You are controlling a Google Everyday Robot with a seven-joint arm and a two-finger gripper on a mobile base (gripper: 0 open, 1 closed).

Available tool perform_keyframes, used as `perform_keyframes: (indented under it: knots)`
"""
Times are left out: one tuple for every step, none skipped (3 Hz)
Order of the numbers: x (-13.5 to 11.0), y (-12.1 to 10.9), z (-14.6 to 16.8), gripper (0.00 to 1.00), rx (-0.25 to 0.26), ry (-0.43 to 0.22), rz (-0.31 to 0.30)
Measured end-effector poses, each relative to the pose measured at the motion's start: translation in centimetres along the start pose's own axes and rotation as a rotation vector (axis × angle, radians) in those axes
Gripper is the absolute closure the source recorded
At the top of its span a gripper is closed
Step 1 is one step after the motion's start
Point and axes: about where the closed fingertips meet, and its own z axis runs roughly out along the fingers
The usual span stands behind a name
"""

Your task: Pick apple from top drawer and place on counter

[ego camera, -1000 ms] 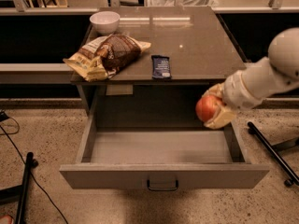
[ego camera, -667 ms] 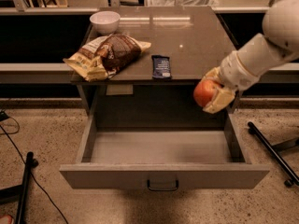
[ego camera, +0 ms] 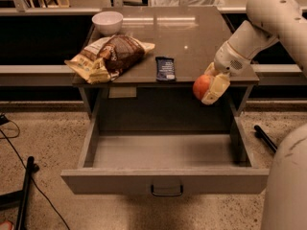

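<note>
My gripper (ego camera: pixel 207 86) is shut on the red-orange apple (ego camera: pixel 201 86) and holds it in the air at the counter's front edge, right of centre, above the back right of the open top drawer (ego camera: pixel 165 152). The drawer is pulled fully out and its inside shows nothing in it. Its dark handle (ego camera: pixel 166 191) is at the centre of the front. The glossy brown-grey counter (ego camera: pixel 192 37) lies just behind and above the apple. My white arm (ego camera: pixel 268 18) comes in from the upper right.
On the counter are a white bowl (ego camera: pixel 107 22) at the back left, a brown and cream snack bag (ego camera: pixel 108 56) at the front left, and a dark blue wrapped bar (ego camera: pixel 165 68) near the front middle. A black pole (ego camera: pixel 24 195) and cable lie on the speckled floor at left.
My gripper has lifted the apple up and a little to the left, from over the drawer's right side to the level of the counter's front edge.
</note>
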Motion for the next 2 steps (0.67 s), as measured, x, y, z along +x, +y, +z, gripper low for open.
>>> perform_keyframes:
  knots:
    - [0.0, 0.0, 0.0, 1.00, 0.000, 0.000, 0.000]
    - [0.5, 1.1, 0.4, 1.00, 0.016, 0.003, 0.014]
